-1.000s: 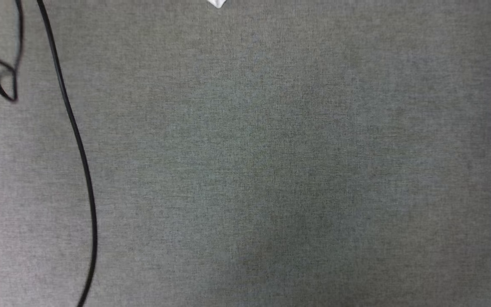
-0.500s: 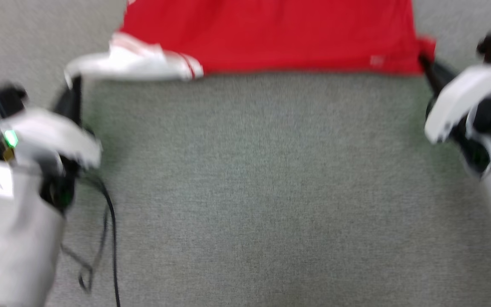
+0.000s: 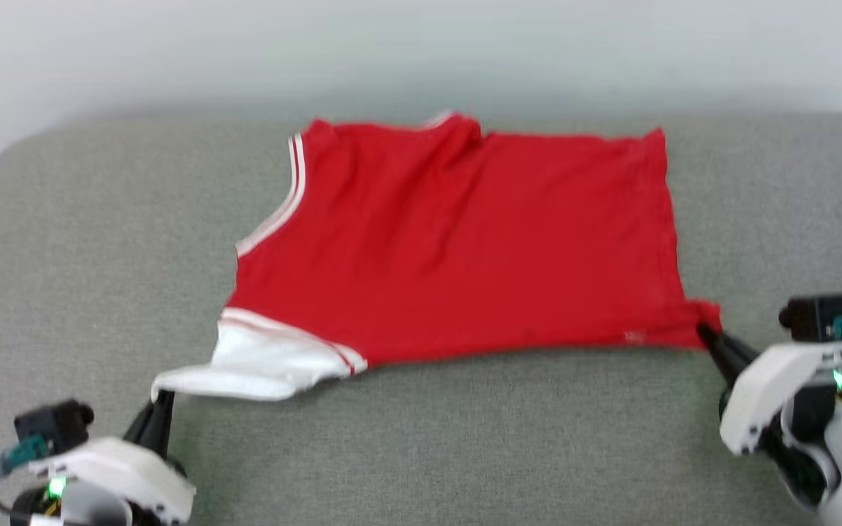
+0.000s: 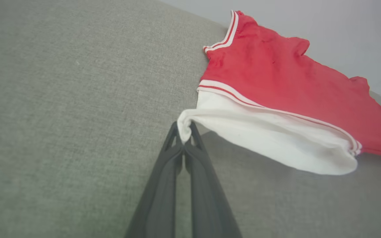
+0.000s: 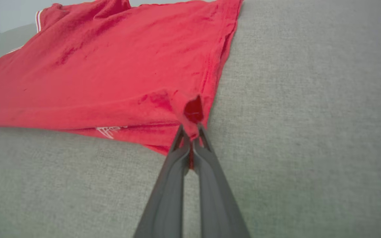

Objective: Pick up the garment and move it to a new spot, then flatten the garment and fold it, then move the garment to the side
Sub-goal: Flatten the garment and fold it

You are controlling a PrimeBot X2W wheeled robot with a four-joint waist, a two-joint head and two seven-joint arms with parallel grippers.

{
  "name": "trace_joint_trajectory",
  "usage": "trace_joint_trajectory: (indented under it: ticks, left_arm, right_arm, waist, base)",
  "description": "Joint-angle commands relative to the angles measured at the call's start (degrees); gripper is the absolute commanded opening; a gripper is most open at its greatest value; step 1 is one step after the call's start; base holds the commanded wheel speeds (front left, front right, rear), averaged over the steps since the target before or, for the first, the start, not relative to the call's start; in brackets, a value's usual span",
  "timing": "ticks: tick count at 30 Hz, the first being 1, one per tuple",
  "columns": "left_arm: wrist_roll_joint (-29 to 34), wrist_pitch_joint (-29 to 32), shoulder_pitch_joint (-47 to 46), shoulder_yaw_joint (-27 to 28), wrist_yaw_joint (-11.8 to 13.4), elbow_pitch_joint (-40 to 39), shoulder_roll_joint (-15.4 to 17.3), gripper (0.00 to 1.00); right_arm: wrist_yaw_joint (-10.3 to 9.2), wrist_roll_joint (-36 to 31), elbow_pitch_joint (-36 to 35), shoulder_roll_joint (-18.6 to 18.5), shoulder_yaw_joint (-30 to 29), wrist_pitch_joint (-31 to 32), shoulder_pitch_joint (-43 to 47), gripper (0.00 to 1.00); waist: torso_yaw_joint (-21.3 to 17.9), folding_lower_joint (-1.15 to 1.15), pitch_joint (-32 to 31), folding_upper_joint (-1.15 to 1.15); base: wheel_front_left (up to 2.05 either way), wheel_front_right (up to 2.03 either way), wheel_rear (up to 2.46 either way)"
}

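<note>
The garment (image 3: 457, 241), a red jersey with a white sleeve and striped trim, lies spread on the grey fabric surface (image 3: 465, 453), plain red side up. My left gripper (image 3: 161, 398) at the lower left is shut on the tip of the white sleeve (image 4: 270, 132), which hangs slightly lifted. In the left wrist view the left gripper (image 4: 184, 132) pinches that white cloth. My right gripper (image 3: 706, 332) at the right is shut on the garment's near red hem corner. In the right wrist view the right gripper (image 5: 192, 130) grips the garment (image 5: 111, 66) at that bunched corner.
The grey fabric surface ends at a rounded far edge (image 3: 421, 113) with a pale wall behind it. Bare fabric stretches in front of the garment and to both sides.
The head camera has tilted up: from bare fabric and a black cable to the whole garment. Both grippers stay shut on the sleeve tip and the hem corner.
</note>
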Motion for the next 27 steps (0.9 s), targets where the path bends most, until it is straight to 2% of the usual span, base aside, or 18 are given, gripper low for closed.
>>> trace_joint_trajectory:
  ticks: [1,11,17,21,27]
  left_arm:
    - [-0.4,0.5,2.3,0.5,1.2,-1.3,1.0,0.00]
    - [-3.2,6.3,20.8,0.9,8.4,-17.1,4.0,0.00]
    - [-5.0,9.5,27.1,1.0,10.1,-24.8,5.7,0.00]
    - [-5.0,10.7,27.8,1.5,11.0,-28.5,7.1,0.00]
    - [-2.7,11.1,21.3,0.6,11.0,-30.7,7.2,0.00]
  right_arm:
    - [-0.12,-0.2,-0.7,-0.7,-0.7,0.0,2.5,0.00]
    - [-0.12,-3.4,-12.6,1.3,-7.6,3.8,21.1,0.00]
    - [-0.11,-6.8,-21.3,3.5,-12.4,8.4,29.7,0.00]
    - [-0.11,-8.6,-26.0,5.1,-15.4,11.5,33.3,0.00]
    - [-0.10,-10.8,-31.0,8.1,-18.8,13.8,32.3,0.00]
  waist:
    - [0.6,0.02,-3.0,0.00]
    - [1.7,0.02,-7.7,0.00]
    - [2.2,0.02,-7.7,0.00]
    - [2.4,0.02,-7.0,0.00]
    - [2.5,0.02,-4.3,0.00]
  base:
    - [0.00,0.00,0.00]
    - [0.00,0.00,0.00]
    - [0.00,0.00,0.00]
    - [0.00,0.00,0.00]
    - [0.00,0.00,0.00]
